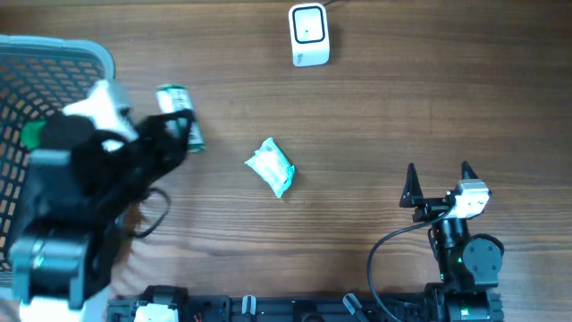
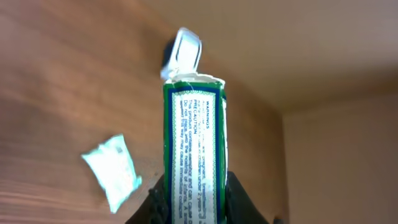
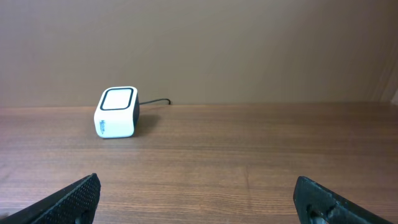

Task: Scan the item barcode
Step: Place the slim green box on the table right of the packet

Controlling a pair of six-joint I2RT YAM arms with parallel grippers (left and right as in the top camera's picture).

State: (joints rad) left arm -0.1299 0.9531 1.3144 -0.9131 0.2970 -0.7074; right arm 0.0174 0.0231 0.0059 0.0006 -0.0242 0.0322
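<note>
Left claw [image 2: 195,198] is clenched on the box [image 2: 193,130], which pokes straight out ahead of the fingers with its green-edged warning panel facing the camera. The scanner [image 2: 182,53] lies beyond the box's tip, well apart from it. A crumpled packet [image 2: 112,171] lies on the table [image 1: 375,116], off to this claw's left. The basket [image 1: 54,63] is back behind the arm. Right claw [image 3: 196,182] is spread wide and grips nothing, with the scanner ahead to its left.
</note>
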